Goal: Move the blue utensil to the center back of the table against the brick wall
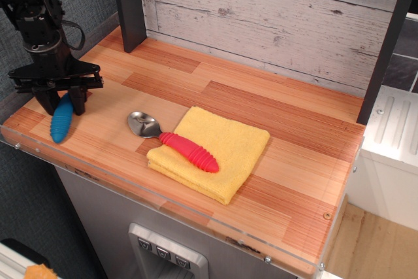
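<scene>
The blue utensil (61,122) lies at the front left corner of the table (287,161); only its ribbed blue handle shows, the metal fork end is hidden behind my gripper. My gripper (63,104) stands straight down over the upper end of the handle, its two black fingers closed in on either side of it. The whitewashed plank wall (261,17) runs along the back of the table, far from the utensil.
A red-handled metal spoon (173,140) lies partly on a folded yellow cloth (215,151) in the middle. A dark post (128,4) stands at the back left, another (386,44) at the right. A clear acrylic rim (163,200) edges the front.
</scene>
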You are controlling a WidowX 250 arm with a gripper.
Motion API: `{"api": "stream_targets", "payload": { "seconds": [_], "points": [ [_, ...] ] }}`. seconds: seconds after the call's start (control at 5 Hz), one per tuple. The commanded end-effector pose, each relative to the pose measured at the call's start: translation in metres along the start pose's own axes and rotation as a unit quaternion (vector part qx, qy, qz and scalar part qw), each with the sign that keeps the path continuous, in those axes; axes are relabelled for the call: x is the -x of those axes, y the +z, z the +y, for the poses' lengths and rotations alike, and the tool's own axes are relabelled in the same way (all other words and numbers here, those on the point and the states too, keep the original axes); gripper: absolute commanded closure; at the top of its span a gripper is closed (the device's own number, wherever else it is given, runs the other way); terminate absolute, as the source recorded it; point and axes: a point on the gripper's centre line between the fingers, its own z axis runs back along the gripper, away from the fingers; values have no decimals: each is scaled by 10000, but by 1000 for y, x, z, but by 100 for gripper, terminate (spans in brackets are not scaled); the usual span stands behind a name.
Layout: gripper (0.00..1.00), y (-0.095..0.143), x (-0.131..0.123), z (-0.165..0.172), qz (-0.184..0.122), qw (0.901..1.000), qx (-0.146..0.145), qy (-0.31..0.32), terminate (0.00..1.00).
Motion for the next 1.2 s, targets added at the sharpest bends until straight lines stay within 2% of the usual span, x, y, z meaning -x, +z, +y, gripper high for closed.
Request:
{"api": "stream_targets", "payload": {
  "seconds": [0.0, 0.2, 0.4, 0.6, 0.8, 1.0],
  "points": [
    [100, 28, -8, 6, -199, 9993, -205, 260, 0],
    [100, 46, -10, -2, -186, 9961, -273, 822, 0],
    [100, 62, -4, -23, -545, 9839, -714, 1547, 0],
    [100, 76, 3, -47, -634, 9754, -448, 2062, 0],
    [100, 84, 9, -78, -654, 9641, -463, 2532, 0],
    [100, 85, 7, -103, -505, 9549, -217, 2918, 0]
  ]
}}
